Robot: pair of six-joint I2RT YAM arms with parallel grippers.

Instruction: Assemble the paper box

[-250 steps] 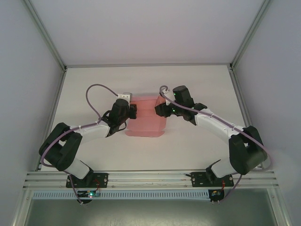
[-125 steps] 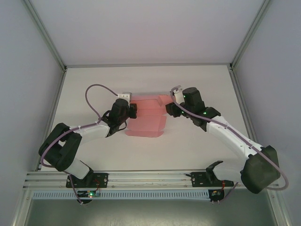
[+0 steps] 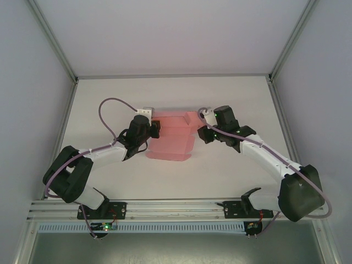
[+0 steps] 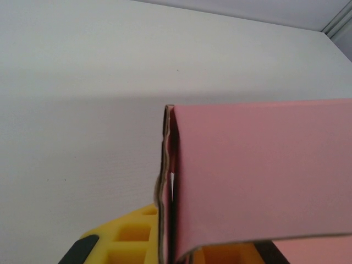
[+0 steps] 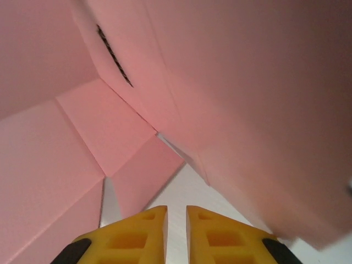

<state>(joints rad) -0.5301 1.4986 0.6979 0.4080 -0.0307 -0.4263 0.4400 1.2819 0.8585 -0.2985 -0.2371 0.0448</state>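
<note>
The paper box [image 3: 171, 140] is a pink card sheet at the table's centre, partly folded, with panels raised along its far side. My left gripper [image 3: 156, 128] is shut on the sheet's left edge. In the left wrist view the card [image 4: 258, 181] stands on edge between the yellow fingers [image 4: 129, 236] of that gripper [image 4: 170, 242]. My right gripper [image 3: 201, 133] sits just off the sheet's right end. In the right wrist view it [image 5: 176, 212] has only a narrow gap with nothing in it, and folded pink panels [image 5: 110, 126] rise close ahead.
The white table [image 3: 165, 93] is fenced by metal frame posts and grey walls at left, right and back. An aluminium rail [image 3: 176, 208] runs along the near edge by the arm bases. Bare table lies beyond and in front of the sheet.
My right gripper has drawn back to the right, off the sheet's far right part, and its jaws have narrowed. The left gripper keeps its hold and has not moved.
</note>
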